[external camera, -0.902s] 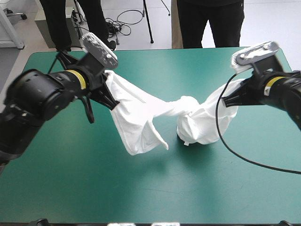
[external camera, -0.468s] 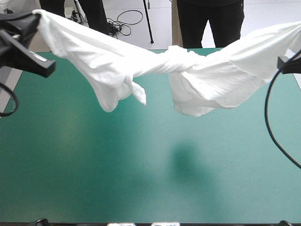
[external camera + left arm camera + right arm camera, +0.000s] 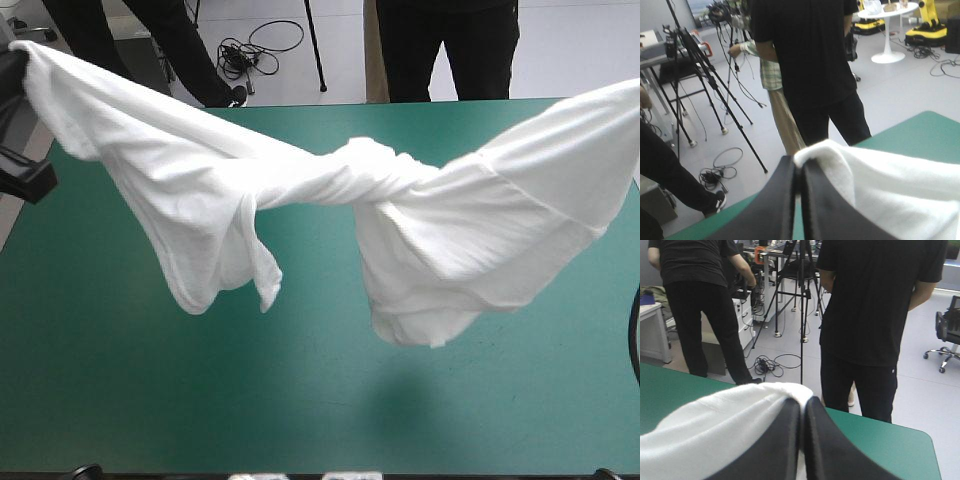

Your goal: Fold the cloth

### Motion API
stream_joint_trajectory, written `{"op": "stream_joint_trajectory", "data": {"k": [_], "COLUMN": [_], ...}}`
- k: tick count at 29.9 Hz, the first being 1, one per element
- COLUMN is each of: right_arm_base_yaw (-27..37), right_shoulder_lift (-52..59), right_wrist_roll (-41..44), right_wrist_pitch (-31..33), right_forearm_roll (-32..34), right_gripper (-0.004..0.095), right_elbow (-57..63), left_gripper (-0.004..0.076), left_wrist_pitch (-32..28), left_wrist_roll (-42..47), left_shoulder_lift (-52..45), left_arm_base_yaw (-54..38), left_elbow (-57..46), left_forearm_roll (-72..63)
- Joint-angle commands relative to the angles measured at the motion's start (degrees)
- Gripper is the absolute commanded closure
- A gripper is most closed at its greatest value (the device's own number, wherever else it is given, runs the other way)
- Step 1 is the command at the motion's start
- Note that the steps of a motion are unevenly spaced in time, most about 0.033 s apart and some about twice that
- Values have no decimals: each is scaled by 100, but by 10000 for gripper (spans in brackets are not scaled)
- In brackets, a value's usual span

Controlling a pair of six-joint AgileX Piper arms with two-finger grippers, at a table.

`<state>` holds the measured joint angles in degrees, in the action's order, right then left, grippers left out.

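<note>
Spreading: holds T-shirt (image 3: 330, 190) aloft over the desk (image 3: 300, 410), across the frame's upper half, twisted at centre. Clamped at its ends by left hand (image 3: 799, 167) and right hand (image 3: 802, 407). Likely needs untwisting, then laying flat.

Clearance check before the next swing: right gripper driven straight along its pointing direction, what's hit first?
Only the T-shirt the right gripper is shut on, bunched over its tips. Past that the line looks free above the table to its far edge; depth beyond is unclear.
</note>
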<state>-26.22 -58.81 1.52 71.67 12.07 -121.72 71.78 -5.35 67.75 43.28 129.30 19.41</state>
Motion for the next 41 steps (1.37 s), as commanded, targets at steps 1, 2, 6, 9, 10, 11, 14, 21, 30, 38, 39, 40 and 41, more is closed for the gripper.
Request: {"op": "stream_joint_trajectory", "data": {"k": [1, 2, 6, 9, 10, 11, 14, 21, 30, 38, 39, 40, 41], "right_arm_base_yaw": [-15, -15, -15, -15, -15, -15, -15, -15, -3, -3, -3, -3, -3], "right_shoulder_lift": [110, 127, 224, 224, 213, 193, 50, -700, -1929, -2834, -2916, -3009, -3096], "right_wrist_roll": [-83, -83, -60, 36, 62, 62, 168, 168, 386, 531, 531, 531, 557], "right_wrist_pitch": [-11, -11, -11, -11, -11, -11, -11, -473, -1560, -2166, -2166, -2166, -2166], "right_forearm_roll": [-220, -295, -308, -224, -224, -224, -193, 301, 1557, 2099, 2085, 2057, 2013], "right_gripper": [925, 925, 925, 925, 925, 925, 925, 925, 925, 925, 925, 925, 925], "right_elbow": [292, 446, 1141, 1802, 2113, 2318, 3046, 3732, 3732, 3683, 3683, 3683, 3683], "left_gripper": [733, 733, 733, 733, 733, 733, 733, 733, 733, 733, 733, 733, 733], "left_wrist_pitch": [206, 206, 206, 206, 206, 206, 206, 172, -1455, -2588, -2662, -2720, -2759], "left_wrist_roll": [194, 320, 710, 1068, 1162, 1227, 1426, 1984, 2165, 2116, 2116, 2116, 2116], "left_shoulder_lift": [-117, -153, -326, -367, -367, -367, -292, 225, 1217, 2106, 2228, 2349, 2463], "left_arm_base_yaw": [-1, -1, -1, -1, -1, -1, -1, -112, -1671, -2221, -2221, -2221, -2221], "left_elbow": [-525, -743, -1628, -2289, -2519, -2703, -3405, -4625, -4778, -4778, -4778, -4778, -4778], "left_forearm_roll": [-159, -159, -4, 255, 294, 308, 308, 1373, 1189, 1042, 1042, 1031, 1031]}}
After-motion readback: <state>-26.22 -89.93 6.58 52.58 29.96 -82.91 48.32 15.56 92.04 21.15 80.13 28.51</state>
